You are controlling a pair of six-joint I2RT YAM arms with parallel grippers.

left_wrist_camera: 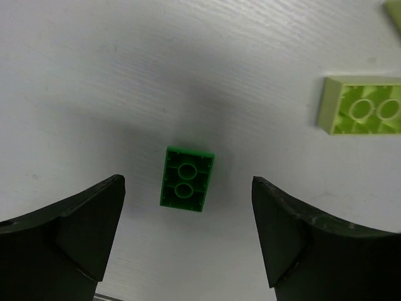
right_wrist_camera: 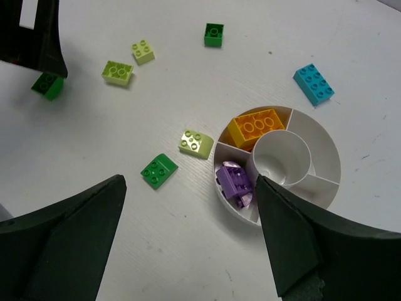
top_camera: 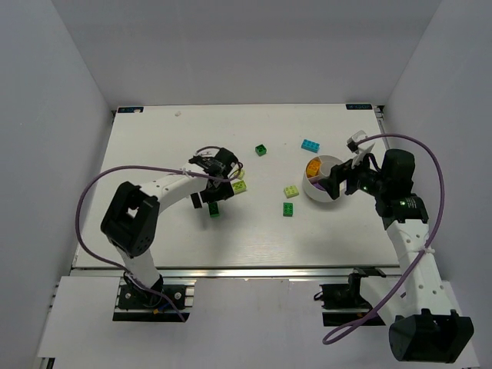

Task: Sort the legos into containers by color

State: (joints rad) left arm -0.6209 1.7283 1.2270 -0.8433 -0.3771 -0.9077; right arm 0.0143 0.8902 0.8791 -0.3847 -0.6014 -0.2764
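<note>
My left gripper point(top_camera: 215, 197) is open and hangs over a dark green brick point(left_wrist_camera: 187, 179) that lies upside down on the table, midway between the fingers and touching neither. A lime brick point(left_wrist_camera: 363, 114) lies to its right. The white divided bowl point(right_wrist_camera: 315, 127) holds an orange brick point(right_wrist_camera: 255, 127) in one wedge and purple bricks point(right_wrist_camera: 235, 183) in the adjacent one. My right gripper point(right_wrist_camera: 188, 238) is open and empty, above the bowl. A lime brick point(right_wrist_camera: 195, 143) and a green brick point(right_wrist_camera: 158, 170) lie beside the bowl.
A cyan brick point(right_wrist_camera: 313, 84) lies behind the bowl. A dark green brick point(right_wrist_camera: 213, 34) lies at the back centre. Two lime bricks point(right_wrist_camera: 143, 51) point(right_wrist_camera: 118, 72) lie near my left gripper's fingers point(right_wrist_camera: 37, 37). White walls enclose the table point(top_camera: 154, 246).
</note>
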